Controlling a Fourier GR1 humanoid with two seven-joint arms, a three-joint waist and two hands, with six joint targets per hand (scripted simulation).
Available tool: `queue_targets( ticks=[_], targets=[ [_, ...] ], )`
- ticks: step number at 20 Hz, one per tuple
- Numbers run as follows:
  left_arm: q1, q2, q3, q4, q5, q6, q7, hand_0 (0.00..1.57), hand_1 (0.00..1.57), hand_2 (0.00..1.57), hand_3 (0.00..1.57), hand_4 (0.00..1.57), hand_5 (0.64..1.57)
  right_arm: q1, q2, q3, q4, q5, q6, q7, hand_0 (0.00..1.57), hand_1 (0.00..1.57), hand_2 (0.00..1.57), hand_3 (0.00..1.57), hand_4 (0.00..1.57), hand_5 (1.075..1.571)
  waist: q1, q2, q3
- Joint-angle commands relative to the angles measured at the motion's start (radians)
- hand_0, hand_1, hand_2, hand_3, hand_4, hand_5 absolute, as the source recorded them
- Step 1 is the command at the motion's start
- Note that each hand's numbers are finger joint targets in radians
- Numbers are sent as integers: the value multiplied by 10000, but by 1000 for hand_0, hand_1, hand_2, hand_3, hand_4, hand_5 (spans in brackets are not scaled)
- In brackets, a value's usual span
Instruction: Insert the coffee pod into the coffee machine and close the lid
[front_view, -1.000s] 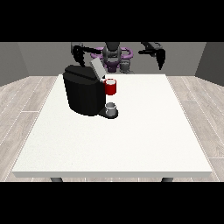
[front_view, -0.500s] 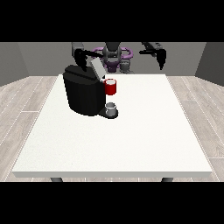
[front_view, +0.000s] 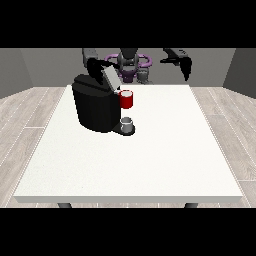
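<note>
So there's one white table, and one black coffee machine sitting on it toward the view's left. That machine has one lid, tilted up at its top. One red thing at the machine on its front side, and one grey thing on the base right below it, can't tell what that one is. One robot behind the far edge, with two black hands: one hand at the view's left, one hand at the view's right.
</note>
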Motion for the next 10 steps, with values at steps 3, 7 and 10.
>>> queue_targets(
  ticks=[3, 7, 10],
  targets=[
    [26, 453, 276, 541, 170, -244, -670, 0, 0, 0, 0, 0, 1571, -435, 313, 344, 335, 301, -33, 88, 0, 0, 0, 0, 0, 1571, -34, 319, 46],
    [309, 162, 12, 148, 264, -92, -347, 0, 0, 0, 0, 24, 1571, -671, 336, 57, 723, 304, -301, -205, 0, 0, 0, 0, 0, 1571, 220, 255, 47],
    [368, 61, -237, 304, -155, 212, -512, 0, 0, 0, 0, 158, 1571, -872, 587, 490, 696, 586, -336, 297, 0, 0, 0, 0, 77, 1571, 58, 52, 46]
  ],
)
